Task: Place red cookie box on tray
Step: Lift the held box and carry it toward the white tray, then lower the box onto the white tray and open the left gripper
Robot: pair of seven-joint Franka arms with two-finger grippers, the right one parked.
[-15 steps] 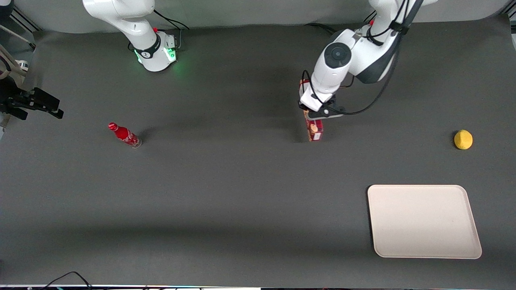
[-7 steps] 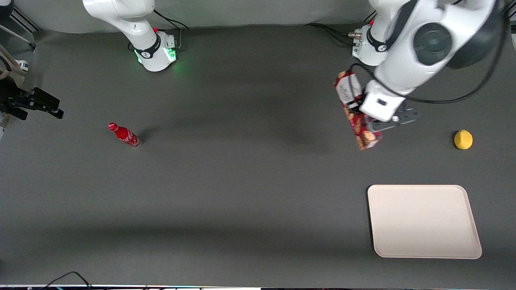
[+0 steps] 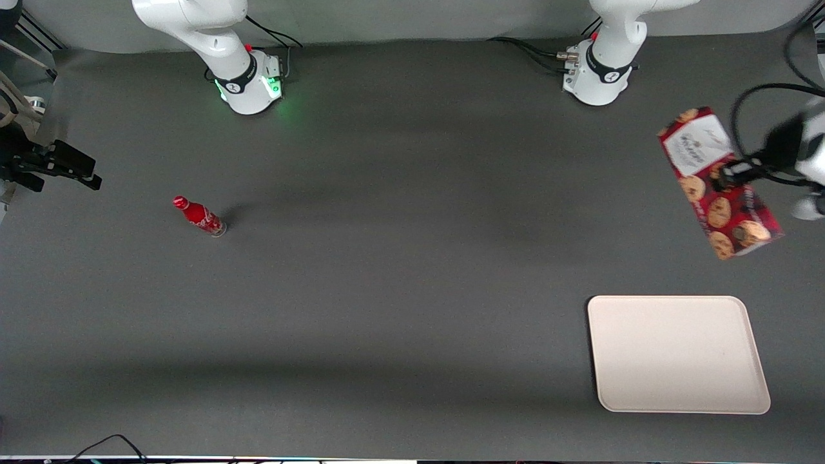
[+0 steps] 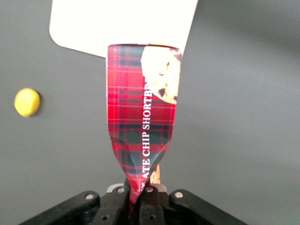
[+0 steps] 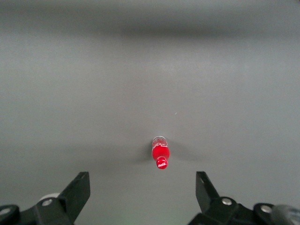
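The red cookie box hangs in the air over the table, tilted, its white label panel at the end farther from the front camera. My gripper is shut on one long edge of the box, near mid-length. In the left wrist view the fingers pinch the plaid cardboard so that it creases at the grip. The cream-white tray lies flat on the table, nearer to the front camera than the box. Its corner shows past the box's end.
A yellow lemon-like fruit lies on the table near the box; in the front view the box covers it. A small red bottle stands toward the parked arm's end of the table.
My gripper has lifted the red cookie box off the table and carried it toward the working arm's end. The box has turned from edge-on to showing its printed face.
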